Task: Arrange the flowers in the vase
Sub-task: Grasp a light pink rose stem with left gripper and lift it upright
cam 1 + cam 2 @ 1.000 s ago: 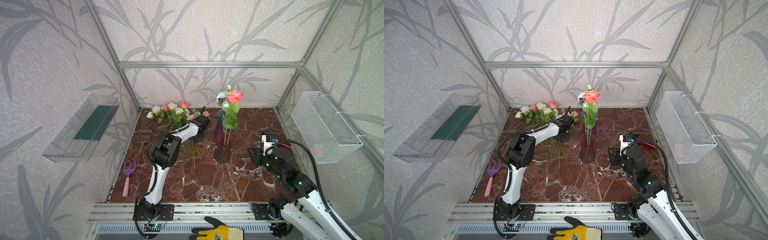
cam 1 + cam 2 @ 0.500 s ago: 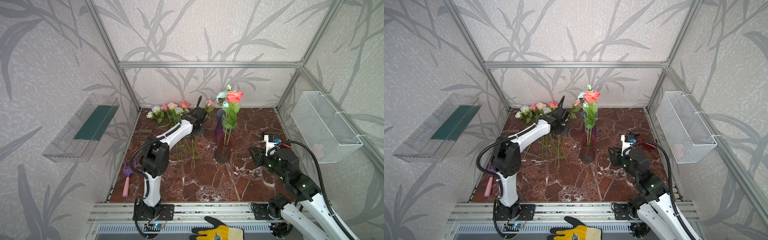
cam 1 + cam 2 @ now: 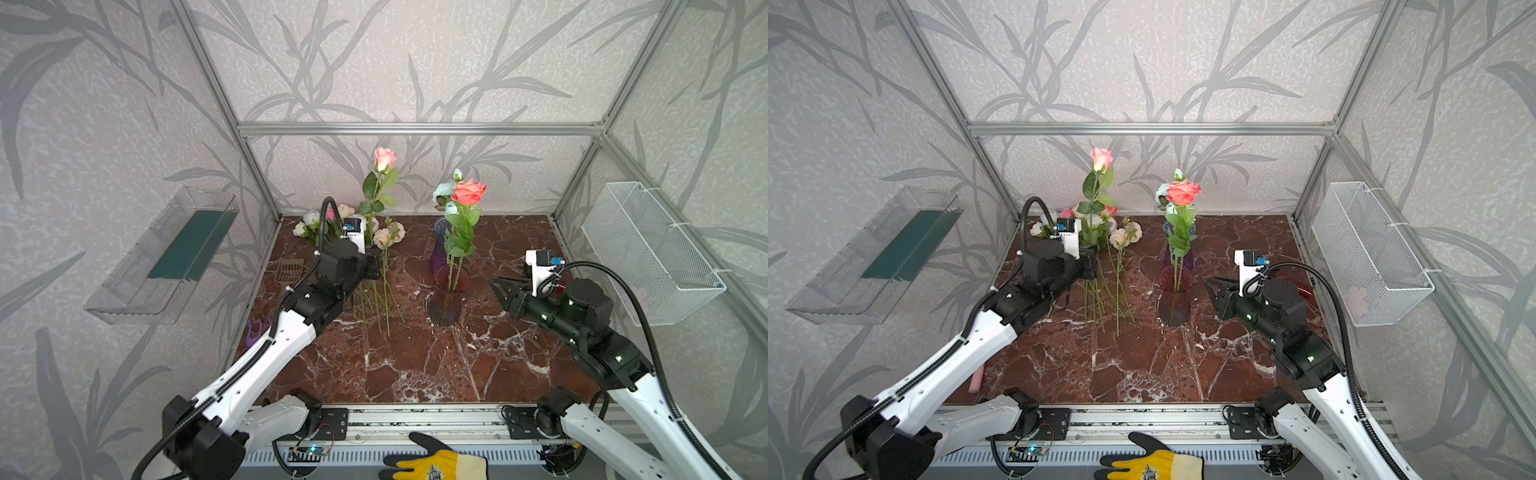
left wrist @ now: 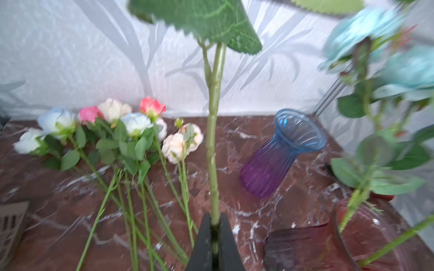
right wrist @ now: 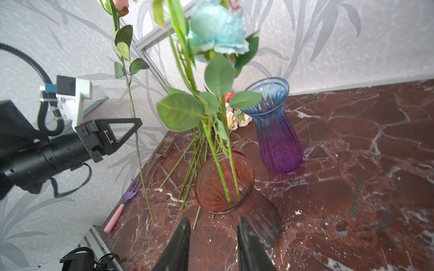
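Two roses (image 3: 468,192), coral and pale blue, already stand in the red vase (image 3: 445,303) in both top views. The loose flowers (image 3: 345,220) lie in a heap well to the left of that vase. The left gripper (image 3: 372,266) is left of the vase, over the heap's stems. It holds a pink rose (image 3: 384,158) upright, with the head higher than the vase's own blooms. The right gripper (image 3: 1209,286) is raised, just right of the vase, pointing at it.

From the left wrist, the jaws are pinched fully together on the rose's green stem (image 4: 215,140), about midway along its length. The red vase is blurred off to one side, and a blue-and-purple vase (image 4: 281,152) stands behind it.

From the right wrist, the right gripper's jaws are partly apart with nothing between them, and the vase's mouth lies just beyond them. The foot of the held stem hangs in the air, left of the vase.

To do this step well, lift until the stem's foot clears the rim and carry it across with the stem kept vertical. Lower it into the free gap beside the two standing stems, and let go only once the foot is deep inside. Steadying the vase wall with the right gripper would guard against a tip if leaves snag.
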Available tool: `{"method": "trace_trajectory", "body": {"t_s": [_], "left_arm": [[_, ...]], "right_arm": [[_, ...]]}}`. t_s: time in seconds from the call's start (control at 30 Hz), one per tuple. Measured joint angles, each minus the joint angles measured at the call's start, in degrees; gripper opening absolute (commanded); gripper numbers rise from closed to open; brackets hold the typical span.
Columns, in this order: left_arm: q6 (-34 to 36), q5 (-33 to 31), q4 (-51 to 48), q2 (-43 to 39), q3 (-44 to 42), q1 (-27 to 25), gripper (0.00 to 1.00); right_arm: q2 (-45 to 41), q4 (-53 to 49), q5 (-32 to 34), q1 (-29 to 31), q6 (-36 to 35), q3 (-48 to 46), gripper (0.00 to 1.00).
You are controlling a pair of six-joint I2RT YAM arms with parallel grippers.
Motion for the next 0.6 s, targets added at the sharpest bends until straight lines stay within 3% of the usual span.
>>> {"method": "trace_trajectory", "body": {"t_s": [0.2, 0.37, 0.6], "left_arm": [[-1.46, 6.97, 14.82, -5.42, -5.31, -0.09, 0.0], [-2.84, 13.18, 22.25, -3.45, 0.11, -1.25, 0.0], [-0.59, 15.1, 30.16, 2.29, 7.93, -6.91, 0.0]], "right_arm": [[-0.55, 4.26, 2.69, 0.66, 0.22, -1.88, 0.35], [-0.04, 7.1, 4.55, 0.66, 1.53, -6.01, 0.35], [0.44, 8.02, 6.32, 0.66, 2.58, -9.11, 0.35]]}}
